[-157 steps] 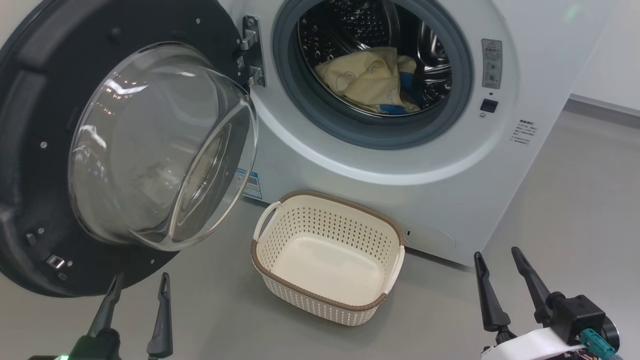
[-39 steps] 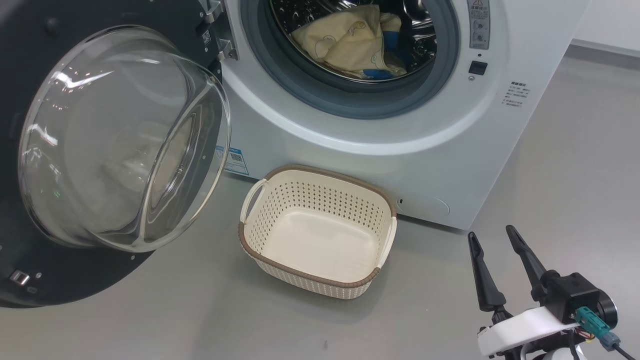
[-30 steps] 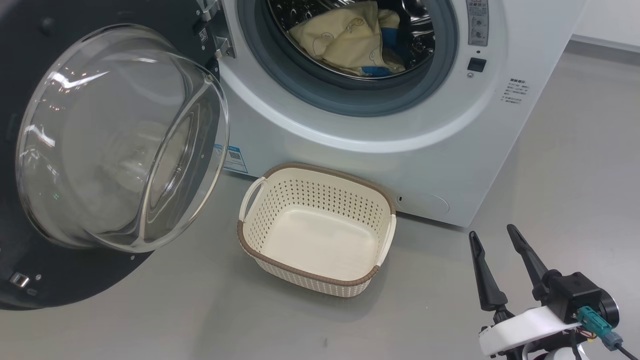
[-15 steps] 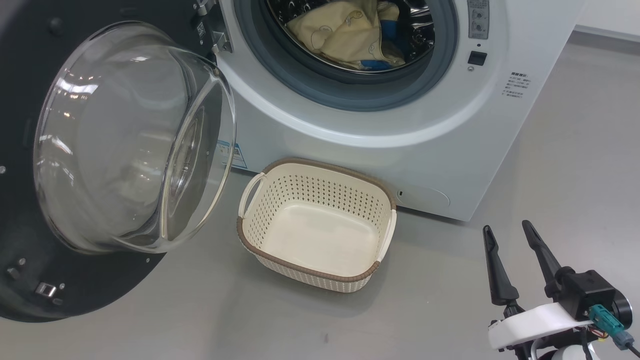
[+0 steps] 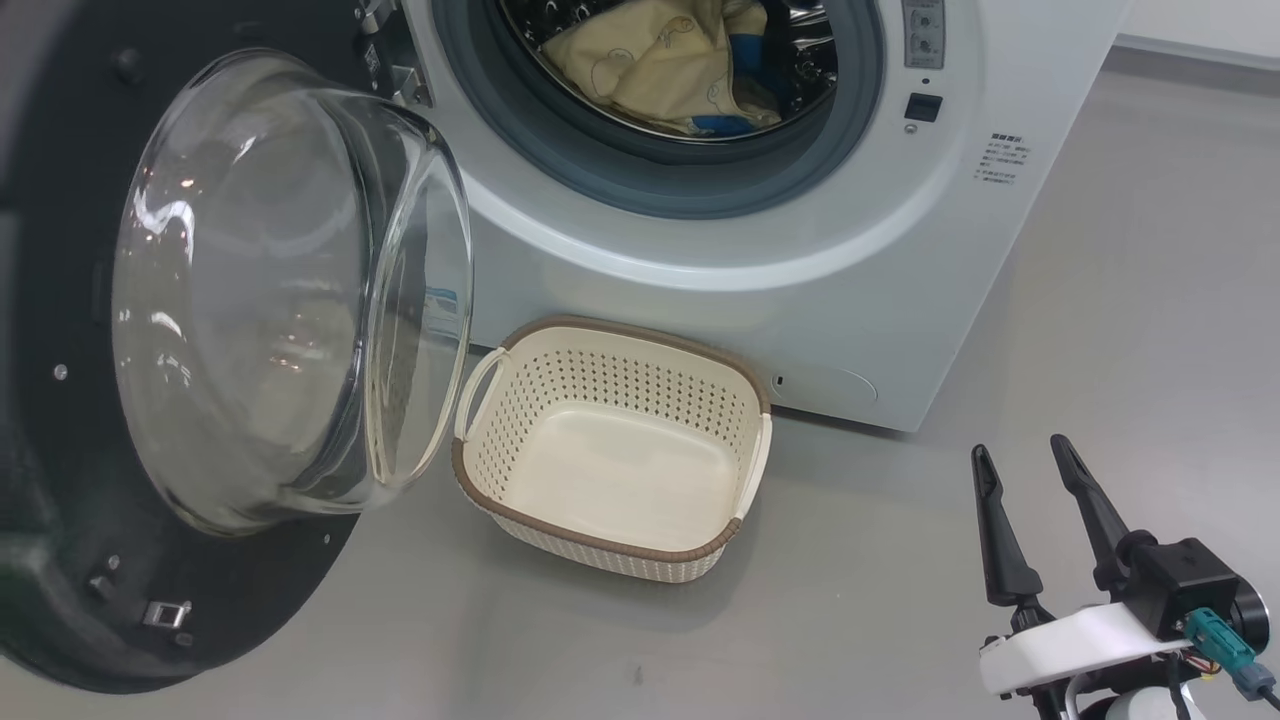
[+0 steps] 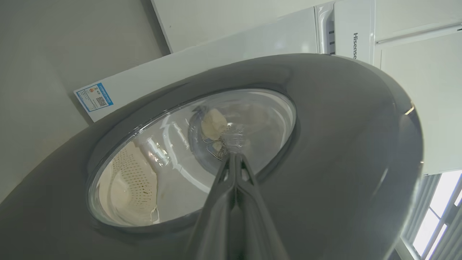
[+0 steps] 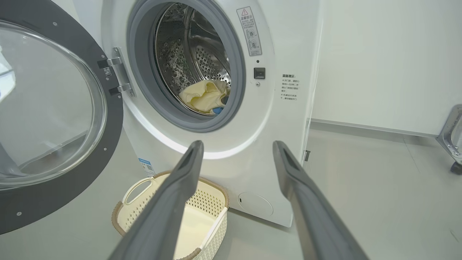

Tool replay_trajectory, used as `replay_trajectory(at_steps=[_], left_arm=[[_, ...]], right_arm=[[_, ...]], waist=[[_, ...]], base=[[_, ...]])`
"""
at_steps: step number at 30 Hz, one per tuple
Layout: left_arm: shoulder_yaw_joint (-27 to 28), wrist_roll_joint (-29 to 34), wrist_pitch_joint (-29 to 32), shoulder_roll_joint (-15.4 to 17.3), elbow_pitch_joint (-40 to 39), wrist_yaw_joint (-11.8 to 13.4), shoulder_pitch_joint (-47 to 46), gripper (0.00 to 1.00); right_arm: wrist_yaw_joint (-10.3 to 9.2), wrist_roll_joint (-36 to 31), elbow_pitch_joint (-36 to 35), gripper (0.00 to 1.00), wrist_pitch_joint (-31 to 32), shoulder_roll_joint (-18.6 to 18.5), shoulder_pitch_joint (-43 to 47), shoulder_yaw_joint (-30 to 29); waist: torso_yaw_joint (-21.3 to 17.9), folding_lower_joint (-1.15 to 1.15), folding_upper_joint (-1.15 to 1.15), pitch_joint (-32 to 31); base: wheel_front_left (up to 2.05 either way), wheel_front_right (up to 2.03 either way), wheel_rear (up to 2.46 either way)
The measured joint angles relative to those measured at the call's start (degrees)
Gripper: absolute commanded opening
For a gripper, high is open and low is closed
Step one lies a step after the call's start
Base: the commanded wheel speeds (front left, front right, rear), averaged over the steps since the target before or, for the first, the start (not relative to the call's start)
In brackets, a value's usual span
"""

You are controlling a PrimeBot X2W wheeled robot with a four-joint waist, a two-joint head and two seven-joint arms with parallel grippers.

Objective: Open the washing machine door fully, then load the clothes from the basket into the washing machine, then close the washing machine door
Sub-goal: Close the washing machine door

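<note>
The washing machine (image 5: 700, 300) has its porthole uncovered, and the cream-yellow clothes (image 5: 650, 70) lie inside the steel drum. The washing machine door (image 5: 60, 500) hangs swung out on the left, its glass bowl bulging toward the basket (image 5: 600, 545), which stands on the floor with nothing in it. In the left wrist view my left gripper (image 6: 234, 156) is shut, its tips at the glass on the door's outer face (image 6: 343, 144). My right gripper (image 5: 1018, 447) stands open over the floor, right of the basket. The right wrist view looks past it (image 7: 238, 144) at the clothes (image 7: 204, 95) and the basket (image 7: 119, 216).
Grey floor runs in front of and to the right of the machine. A white wall stands behind it. A metal frame on a caster (image 7: 451, 137) sits at the far right. A blue label sticker (image 6: 94, 102) marks the machine's lower front.
The head camera has shifted. The door has swung a little toward the machine, its glass now overlapping the sticker. My left gripper has left the head view; the right gripper stays open.
</note>
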Motion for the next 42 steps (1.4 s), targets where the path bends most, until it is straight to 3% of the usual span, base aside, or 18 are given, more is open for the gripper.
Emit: replay_trajectory(at_steps=[14,35,42], left_arm=[[-3.4,-0.4,5.6,-0.7,-10.0,-0.1,1.9,0.0],[-6.5,-0.5,5.7,-3.7,-15.0,-0.2,2.1,0.0],[-8.8,0.4,5.3,-4.1,-15.9,1.3,0.2,0.0]], right_arm=[[-0.45,0.2,-0.1,1.0,-0.5,0.3,-1.1,-0.3],[-0.24,0.5,0.1,1.0,-0.9,1.0,-3.4,1.2],[0.34,0.5,0.0,1.0,-0.9,1.4,-3.8,1.9]], waist=[[-4.3,0.0,0.0,0.0],[-14.3,0.0,0.0,1.0],[-17.7,0.0,0.0,2.0]], base=[[0.0,0.0,0.0],[0.0,0.0,0.0],[0.0,0.0,0.0]])
